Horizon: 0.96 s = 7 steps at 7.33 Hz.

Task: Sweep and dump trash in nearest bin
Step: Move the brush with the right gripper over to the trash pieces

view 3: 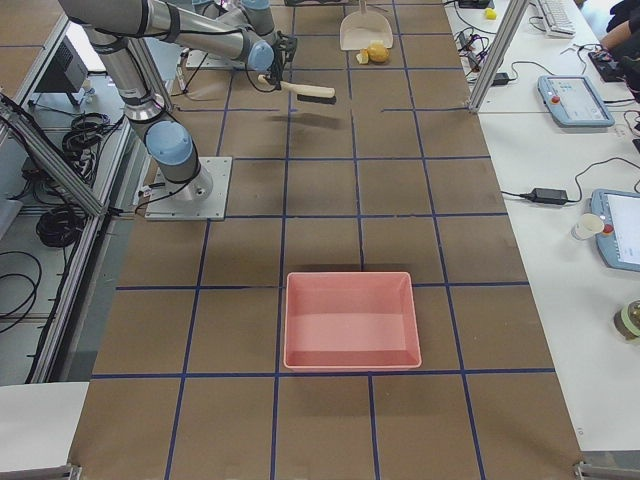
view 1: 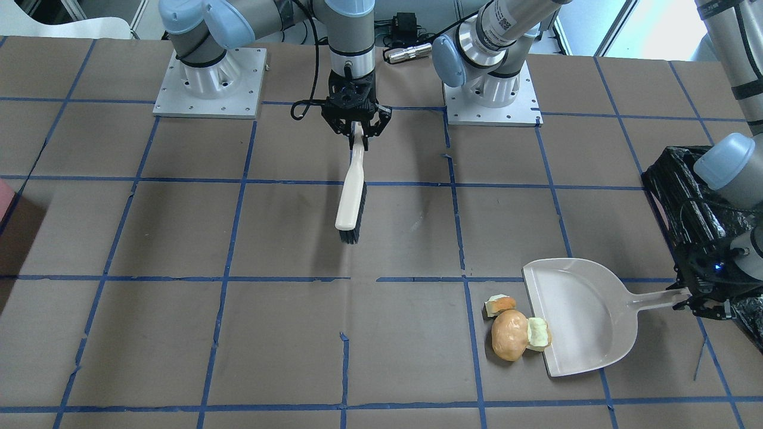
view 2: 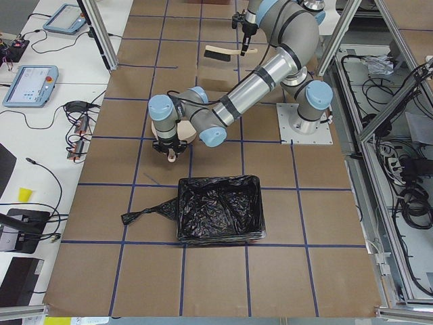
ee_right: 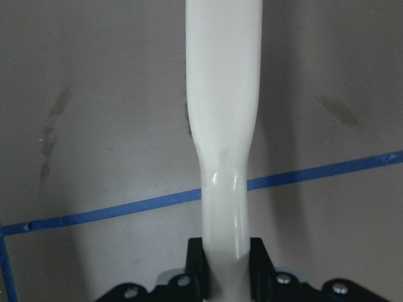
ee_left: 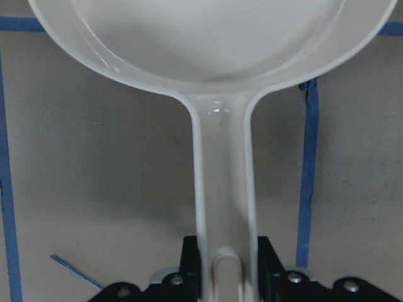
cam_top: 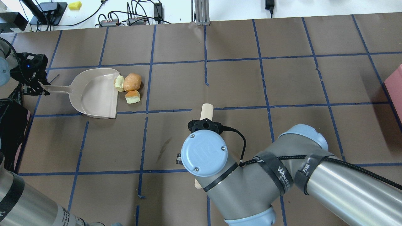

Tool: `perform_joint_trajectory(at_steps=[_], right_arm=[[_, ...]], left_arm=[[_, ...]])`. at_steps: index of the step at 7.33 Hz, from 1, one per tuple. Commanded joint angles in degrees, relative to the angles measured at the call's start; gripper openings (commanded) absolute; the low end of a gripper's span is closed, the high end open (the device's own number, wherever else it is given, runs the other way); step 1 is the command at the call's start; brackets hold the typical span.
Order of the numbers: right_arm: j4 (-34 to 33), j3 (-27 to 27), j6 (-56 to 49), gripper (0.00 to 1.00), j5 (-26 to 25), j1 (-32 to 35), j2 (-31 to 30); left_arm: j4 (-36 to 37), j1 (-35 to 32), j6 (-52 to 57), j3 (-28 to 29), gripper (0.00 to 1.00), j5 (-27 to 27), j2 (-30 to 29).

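Left gripper (view 1: 681, 298) pinching end of dustpan (view 1: 581, 310) handle, pan flat on worktop (view 1: 179, 238). Right gripper (view 1: 358, 134) clamped on brush (view 1: 350, 202) handle, bristles down, looks lifted, well apart from trash. Trash (view 1: 511, 333) at pan lip, 9 o'clock of pan from front camera, pale scrap touching lip. Bin (view 1: 670, 190) at 2 o'clock. Guessing lump firm and rolls easy, scraps light. No grabbing, push with bristles from far side.
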Motion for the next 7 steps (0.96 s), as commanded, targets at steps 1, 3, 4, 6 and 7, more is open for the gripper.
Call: perform_joint_trajectory(at_steps=[1,3,4,6,7], right_arm=[[1.77,-8.76,-5.83,0.14,-1.47,-0.13,8.17],[9.21,-19.99,-8.63,0.14,-2.80,0.05,15.74],[12.91,-27.28,-11.87,0.14,-2.98,0.13,19.68],[19.86,-41.09,-12.61,0.14,-5.17,0.22,28.47],[19.89,-44.46,-14.00,0.14,-5.18,0.31,31.47]], left_arm=[[0.03,0.00,0.00,0.00,0.04,0.26,-0.10],[0.12,0.00,0.09,-0.09,0.04,0.26,-0.10],[0.64,0.00,0.09,-0.09,0.04,0.26,-0.10],[0.73,0.00,0.09,-0.09,0.04,0.34,-0.10],[0.82,0.00,0.09,-0.09,0.04,0.34,-0.10]])
